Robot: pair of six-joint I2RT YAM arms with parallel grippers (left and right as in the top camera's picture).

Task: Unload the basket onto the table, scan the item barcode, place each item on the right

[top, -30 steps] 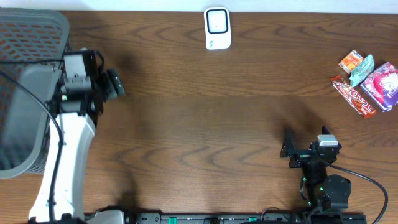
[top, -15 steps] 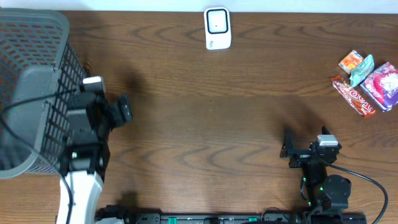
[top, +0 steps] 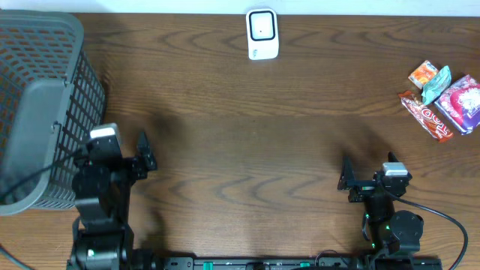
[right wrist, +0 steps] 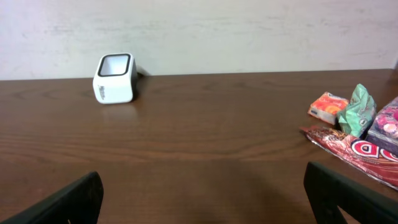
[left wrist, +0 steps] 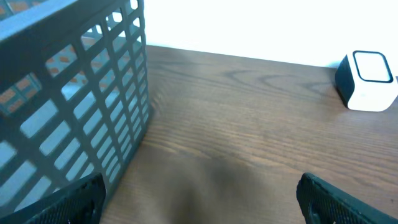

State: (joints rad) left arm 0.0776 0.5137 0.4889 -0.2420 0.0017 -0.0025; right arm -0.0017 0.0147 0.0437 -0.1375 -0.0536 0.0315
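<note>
Presently, item by item.

- **Snack packets** (top: 450,101): a cluster of four lying ahead of the right gripper (top: 349,182) and off to its right, well apart from it. They are a small orange pack (right wrist: 328,107), a crumpled green packet (right wrist: 356,109), a purple packet (right wrist: 387,127) and a long red bar (right wrist: 348,148), the bar nearest that gripper. None is held.
- **Scanner** (top: 262,34): white, upright at the table's far edge. It stands ahead-left of the right gripper and ahead-right of the left gripper (top: 146,155), far from both.
- **Right gripper**: fingers spread wide with nothing between them, pointing forward across the wood. Its arm is folded back compactly at the near edge, wrist low and level.
- **Left gripper**: likewise spread wide and empty, aimed forward. Its arm is folded low at the near edge, wrist level.
- **Basket** (top: 45,97): grey mesh, just to the left of the left gripper, its wall close beside that gripper's outer finger. Whether they touch cannot be told.
- **Table** (top: 247,135): dark wood grain, bearing all the above.
</note>
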